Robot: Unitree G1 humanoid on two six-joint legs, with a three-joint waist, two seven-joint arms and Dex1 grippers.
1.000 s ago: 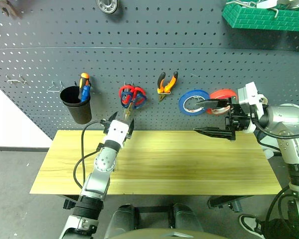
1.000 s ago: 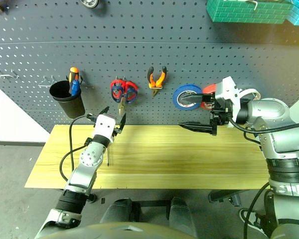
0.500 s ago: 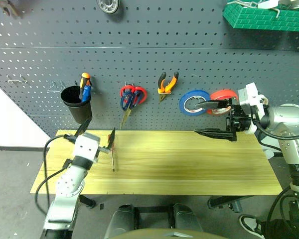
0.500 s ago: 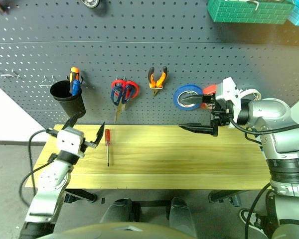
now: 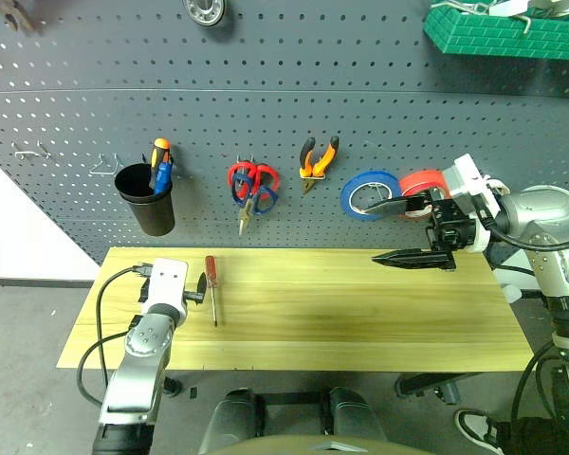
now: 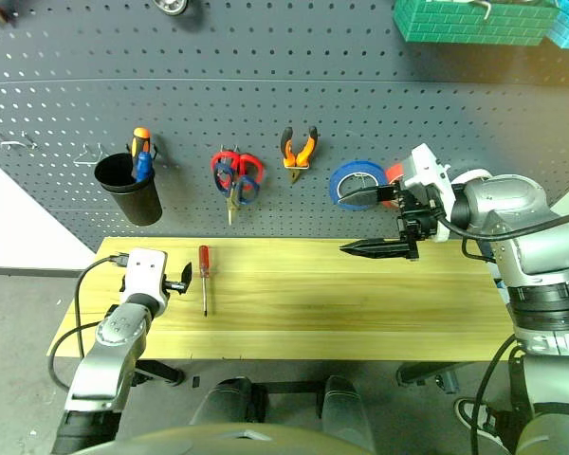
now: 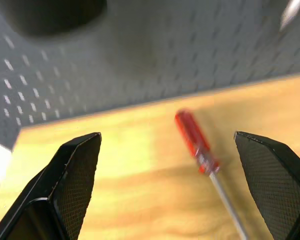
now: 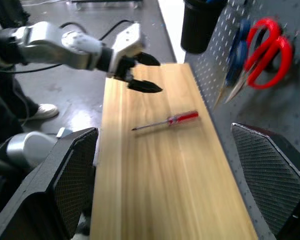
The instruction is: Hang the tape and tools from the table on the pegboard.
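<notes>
The red-handled screwdriver (image 5: 210, 276) lies on the counter (image 5: 360, 322) just beside the left gripper (image 6: 164, 278), which gapes empty. The right gripper (image 5: 395, 230) is spread wide before the pegboard (image 5: 266, 95), half covering the red-orange roll (image 5: 427, 183). Dark blue scissors (image 5: 258, 200) hang partly behind red ones (image 5: 243, 176).

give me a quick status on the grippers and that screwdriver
Left gripper open beside thin red-handled screwdriver, lying free on light wood table. Right gripper open, empty. Nothing blocking.

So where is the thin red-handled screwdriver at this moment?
The thin red-handled screwdriver lies flat on the light wood table, at its left end, just right of the open left pincer and below the hanging scissors.
</notes>
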